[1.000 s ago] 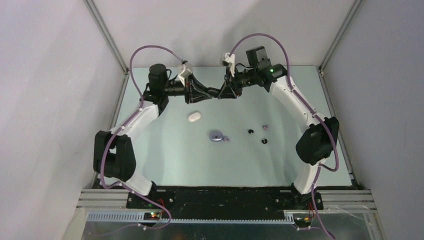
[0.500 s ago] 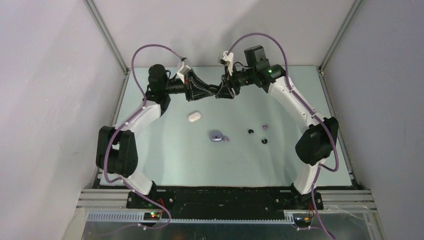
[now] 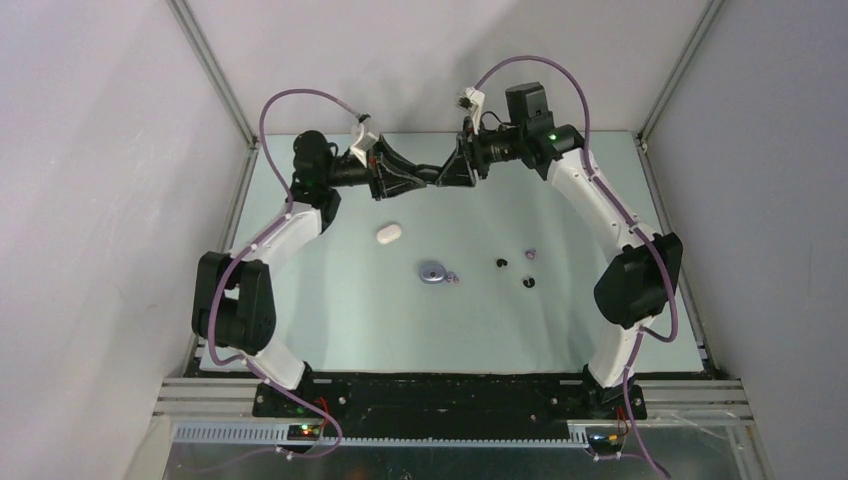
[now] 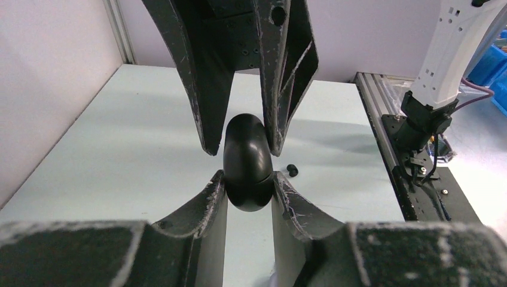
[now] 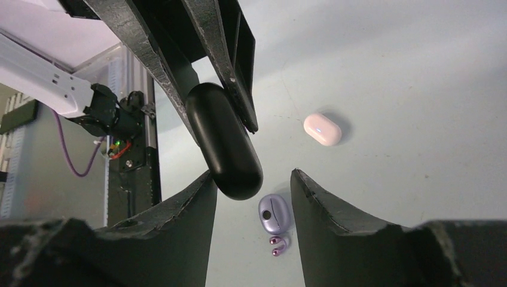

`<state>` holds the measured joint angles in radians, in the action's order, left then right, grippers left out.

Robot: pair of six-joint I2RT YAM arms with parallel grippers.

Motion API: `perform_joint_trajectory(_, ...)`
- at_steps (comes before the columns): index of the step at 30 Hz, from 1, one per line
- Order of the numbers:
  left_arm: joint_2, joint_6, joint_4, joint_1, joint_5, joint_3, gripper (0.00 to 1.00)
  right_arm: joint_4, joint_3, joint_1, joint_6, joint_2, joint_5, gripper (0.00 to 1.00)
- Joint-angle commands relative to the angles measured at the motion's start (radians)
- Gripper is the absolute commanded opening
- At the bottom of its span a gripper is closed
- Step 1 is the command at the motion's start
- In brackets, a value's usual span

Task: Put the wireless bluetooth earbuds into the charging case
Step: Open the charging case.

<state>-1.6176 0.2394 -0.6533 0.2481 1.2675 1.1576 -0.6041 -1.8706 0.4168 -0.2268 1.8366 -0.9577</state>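
My left gripper is shut on a closed black oval charging case and holds it in the air over the back of the table. My right gripper faces it with its jaws open around the case's free end; the case lies against one finger and there is a gap to the other. In the top view the two grippers meet tip to tip, the left and the right. On the table lie two black earbuds and two lavender earbuds.
A lavender case lies mid-table beside one lavender earbud, and also shows in the right wrist view. A white case lies to its left. Grey walls and aluminium posts close in the pale green table.
The two grippers have stayed joined at the black case. The right wrist has shifted a little up and to the right; the left arm has moved only slightly.
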Motion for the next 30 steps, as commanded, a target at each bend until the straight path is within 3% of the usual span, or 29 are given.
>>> perform_joint_trajectory(1,0.002,0.006,-0.028,0.004,0.062,-0.011,0.00,0.111,-0.036,-0.032,0.093,-0.001,-0.027,0.53)
perform_joint_trajectory(16,-0.012,0.015,-0.029,0.002,0.054,-0.001,0.00,0.190,-0.037,-0.064,0.190,0.016,-0.010,0.53)
perform_joint_trajectory(24,-0.046,0.122,-0.089,-0.013,0.005,-0.011,0.00,0.176,-0.045,-0.074,0.169,-0.083,-0.078,0.58)
perform_joint_trajectory(30,-0.061,0.222,-0.149,-0.014,-0.055,-0.034,0.00,0.030,0.034,-0.086,-0.015,-0.203,-0.002,0.62)
